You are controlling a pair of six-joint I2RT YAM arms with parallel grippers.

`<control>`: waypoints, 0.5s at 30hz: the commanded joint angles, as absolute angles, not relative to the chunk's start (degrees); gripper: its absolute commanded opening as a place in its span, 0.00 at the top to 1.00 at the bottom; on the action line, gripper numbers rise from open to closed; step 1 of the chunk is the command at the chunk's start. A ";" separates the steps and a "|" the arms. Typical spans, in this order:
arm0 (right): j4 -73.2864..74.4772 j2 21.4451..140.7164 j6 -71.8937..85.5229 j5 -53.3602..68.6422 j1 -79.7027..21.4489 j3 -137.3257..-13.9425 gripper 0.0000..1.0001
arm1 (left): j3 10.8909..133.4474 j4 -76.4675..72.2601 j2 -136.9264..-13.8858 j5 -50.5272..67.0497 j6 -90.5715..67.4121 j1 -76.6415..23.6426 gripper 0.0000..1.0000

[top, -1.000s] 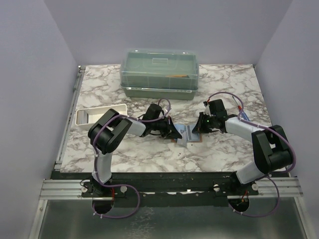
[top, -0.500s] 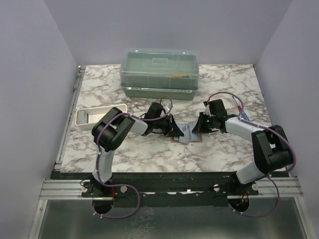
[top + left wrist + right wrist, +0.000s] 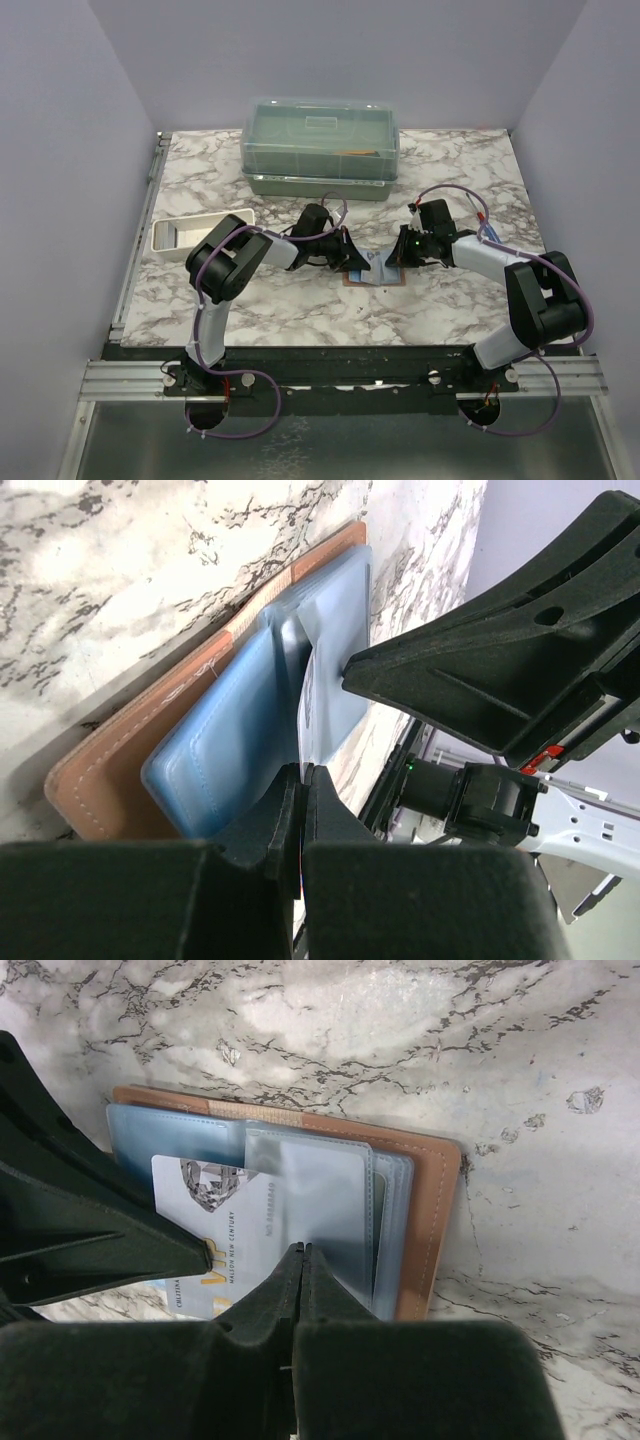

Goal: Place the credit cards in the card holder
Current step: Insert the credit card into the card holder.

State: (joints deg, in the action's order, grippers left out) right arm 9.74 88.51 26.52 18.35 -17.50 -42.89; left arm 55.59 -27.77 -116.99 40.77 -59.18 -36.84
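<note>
A pale card (image 3: 195,1222) is pinched in the left claw (image 3: 302,778) and is best slid flat and square into a blue pocket (image 3: 220,735) of the card holder (image 3: 432,1210), laid open on the surface (image 3: 300,310). The right claw (image 3: 300,1252), closed narrow, is set against the clear sleeve (image 3: 325,1205), which should be pinned down. "VIP" and "NEW CENTURY" are printed on the card.
</note>
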 commanded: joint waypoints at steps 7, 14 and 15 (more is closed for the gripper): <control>10.81 89.85 25.31 16.73 -17.05 -41.02 1.00 | 57.03 -28.21 -119.33 36.06 -57.80 -36.83 1.00; 10.64 90.18 25.34 17.12 -16.99 -40.99 1.00 | 56.78 -27.73 -118.92 34.55 -57.05 -35.78 1.00; 10.63 90.18 25.32 17.13 -17.04 -40.97 1.00 | 56.89 -27.69 -119.03 34.51 -57.04 -35.70 1.00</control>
State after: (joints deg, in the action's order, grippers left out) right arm 9.02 88.51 26.52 18.46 -17.50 -42.68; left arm 56.18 -28.16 -117.38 39.03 -58.92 -36.34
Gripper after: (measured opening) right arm 0.005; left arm 0.017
